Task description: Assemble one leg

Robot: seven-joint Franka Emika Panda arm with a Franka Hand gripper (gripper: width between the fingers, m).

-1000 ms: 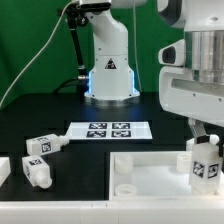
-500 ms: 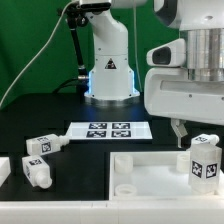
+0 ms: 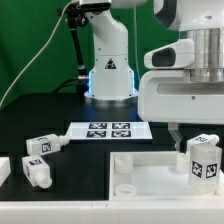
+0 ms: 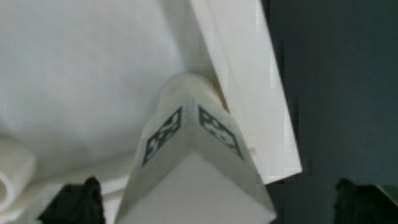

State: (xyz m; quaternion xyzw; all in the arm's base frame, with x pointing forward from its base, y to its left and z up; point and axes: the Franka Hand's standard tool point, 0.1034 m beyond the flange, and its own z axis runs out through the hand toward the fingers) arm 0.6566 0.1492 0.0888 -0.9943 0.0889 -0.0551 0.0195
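The hand (image 4: 210, 205) is hanging wide above the leg (image 3: 204, 160), its fingers (image 4: 75, 200) straddling the tagged top without gripping. The leg is standing upright at the tabletop's (image 3: 150, 170) corner toward the exterior view's right, apparently seated; tightening may be remaining. Spare legs (image 3: 38, 160) are lying on the bench (image 3: 30, 110).

The gripper (image 3: 188, 140) hangs just above the upright leg (image 3: 203, 160); bare table (image 3: 90, 160) lies beside the tabletop (image 3: 150, 180).

four legs (image 3: 203, 160), one tabletop (image 3: 150, 175)
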